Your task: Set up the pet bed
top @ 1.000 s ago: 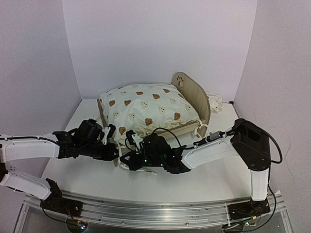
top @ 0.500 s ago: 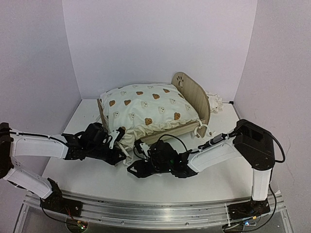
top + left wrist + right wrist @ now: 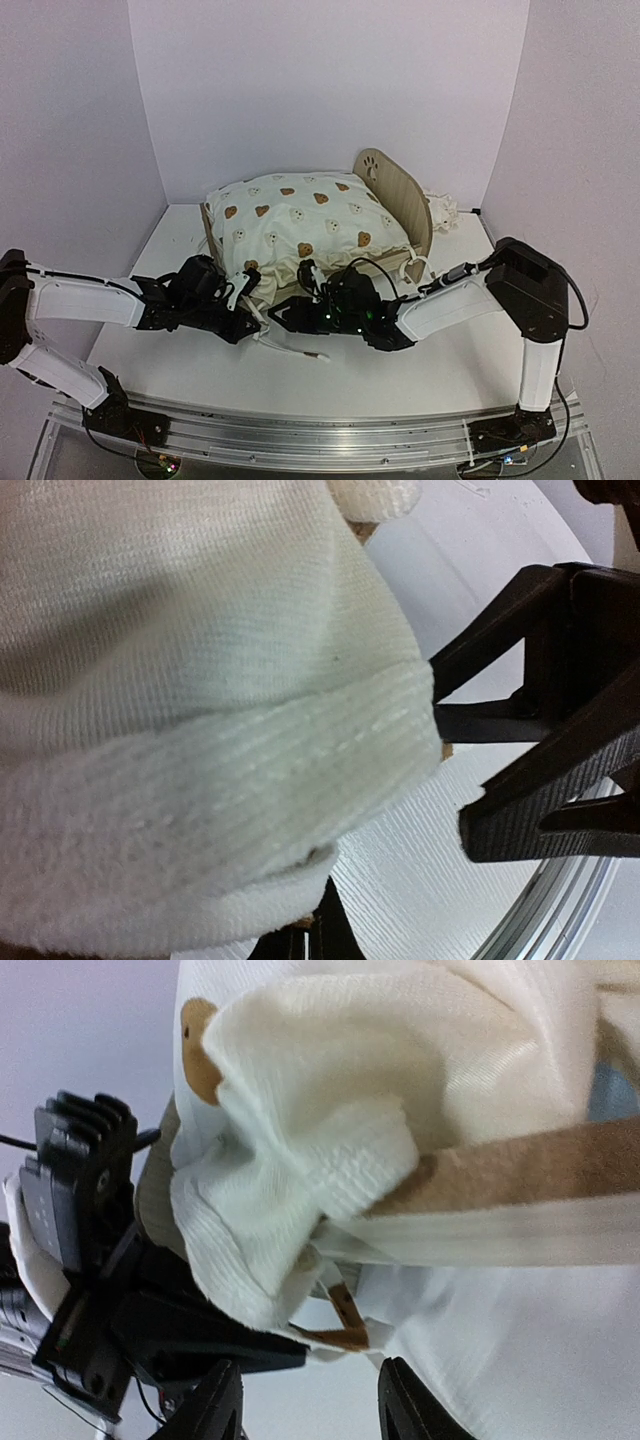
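The pet bed (image 3: pixel 398 200) stands at the back of the table, its rounded paw-print headboard on the right. The cream bear-print cushion (image 3: pixel 300 222) lies on it, its front-left corner hanging over the frame. My left gripper (image 3: pixel 246 303) is at that corner. In the left wrist view its fingers (image 3: pixel 318 935) are pressed together under the cushion's ribbed hem (image 3: pixel 230 780). My right gripper (image 3: pixel 290 312) is open just beside it. In the right wrist view it (image 3: pixel 310 1410) is spread below the cushion corner (image 3: pixel 290 1190), a white tie strap (image 3: pixel 480 1235) and the wood rail (image 3: pixel 520 1165). The small pillow (image 3: pixel 443 210) lies behind the headboard.
A loose white tie (image 3: pixel 292 346) trails on the table in front of the two grippers. White walls close in the table at the left, back and right. The metal rail (image 3: pixel 320 440) with the arm bases runs along the near edge.
My right gripper has shifted a little to the right at the bed's front-left corner. My left gripper is still at the cushion corner. The white tie now lies on the table.
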### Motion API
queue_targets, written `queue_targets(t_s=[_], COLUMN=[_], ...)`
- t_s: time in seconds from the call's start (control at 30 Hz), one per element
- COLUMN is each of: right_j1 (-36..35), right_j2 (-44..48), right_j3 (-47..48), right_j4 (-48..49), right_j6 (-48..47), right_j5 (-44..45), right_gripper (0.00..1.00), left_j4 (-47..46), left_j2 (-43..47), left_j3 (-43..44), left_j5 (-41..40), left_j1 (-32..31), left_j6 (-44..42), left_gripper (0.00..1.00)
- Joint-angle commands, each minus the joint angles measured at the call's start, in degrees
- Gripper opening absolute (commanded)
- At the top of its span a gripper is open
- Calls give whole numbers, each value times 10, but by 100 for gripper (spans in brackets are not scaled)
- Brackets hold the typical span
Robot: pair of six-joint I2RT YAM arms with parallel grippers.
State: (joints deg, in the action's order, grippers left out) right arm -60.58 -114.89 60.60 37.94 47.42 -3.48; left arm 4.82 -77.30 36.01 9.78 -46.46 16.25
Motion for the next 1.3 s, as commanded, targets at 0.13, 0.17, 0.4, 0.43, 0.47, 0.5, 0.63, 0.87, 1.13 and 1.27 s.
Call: queue_targets(t_s=[0.13,0.17,0.4,0.43,0.47,0.5,0.63,0.87,1.13,1.27], right_j1=[-2,-1,2,1,2,2,2,1,2,2], right_j2=[-93,-96,-111,-112,-113,-117,-139,-142,-93,-70], right_j3=[61,61,70,68,68,68,89,87,19,-15], right_j4=[131,140,199,199,200,200,200,201,200,192], right_j6=[139,143,162,170,178,184,211,218,207,207], right_j5=[20,25,20,22,25,28,27,33,62,66], right_gripper=[41,40,30,30,30,29,26,5,0,0], left_j4=[3,3,0,0,0,-1,-3,-3,15,57], left_j2=[-3,-2,3,3,4,4,4,7,20,36], left_j3=[-1,-2,-6,-6,-7,-7,-8,-8,4,30], left_j5=[-19,-19,-19,-20,-20,-20,-23,-26,-25,-2], left_j1=[5,5,5,5,5,5,5,5,5,5], left_j6=[-3,-3,0,0,0,0,1,0,-23,-86], left_gripper=[0,0,0,0,0,0,0,0,6,15])
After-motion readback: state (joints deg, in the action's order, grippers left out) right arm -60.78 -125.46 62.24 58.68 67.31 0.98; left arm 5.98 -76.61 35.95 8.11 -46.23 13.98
